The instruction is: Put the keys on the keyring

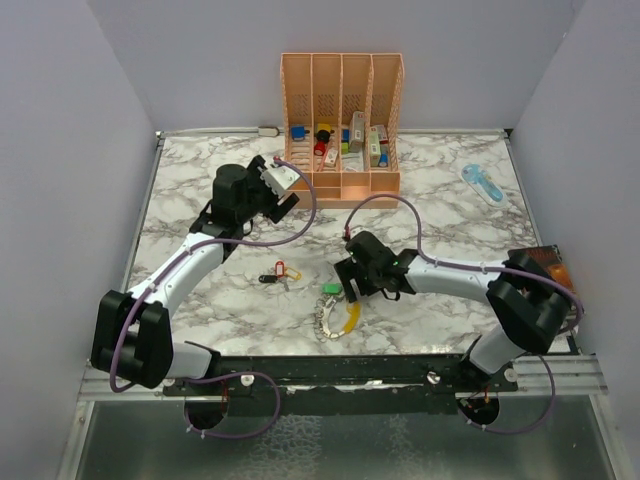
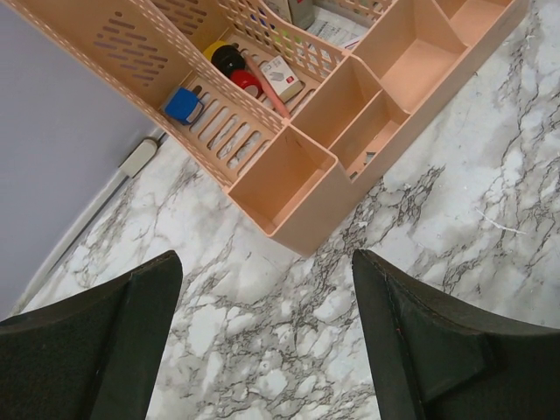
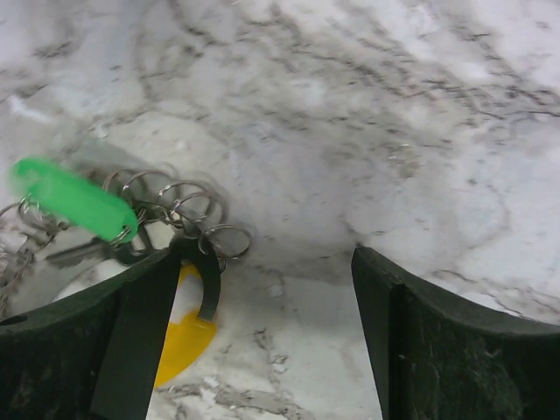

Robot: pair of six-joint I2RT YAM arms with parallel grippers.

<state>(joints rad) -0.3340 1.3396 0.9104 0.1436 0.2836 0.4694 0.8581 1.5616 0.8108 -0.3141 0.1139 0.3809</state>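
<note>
Right end effector (image 3: 262, 262), jaws apart, has green-tagged key (image 3: 74, 199) beside one finger.

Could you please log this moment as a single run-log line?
left gripper: open, empty, by desk organizer | right gripper: open, empty, next to green-tagged key | keyring: lying beside it | red- and yellow-tagged keys: apart, loose

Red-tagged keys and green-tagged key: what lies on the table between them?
The yellow-tagged key lies there. The top view shows it and bare marble table between the red-tagged keys and the green-tagged key.
</note>
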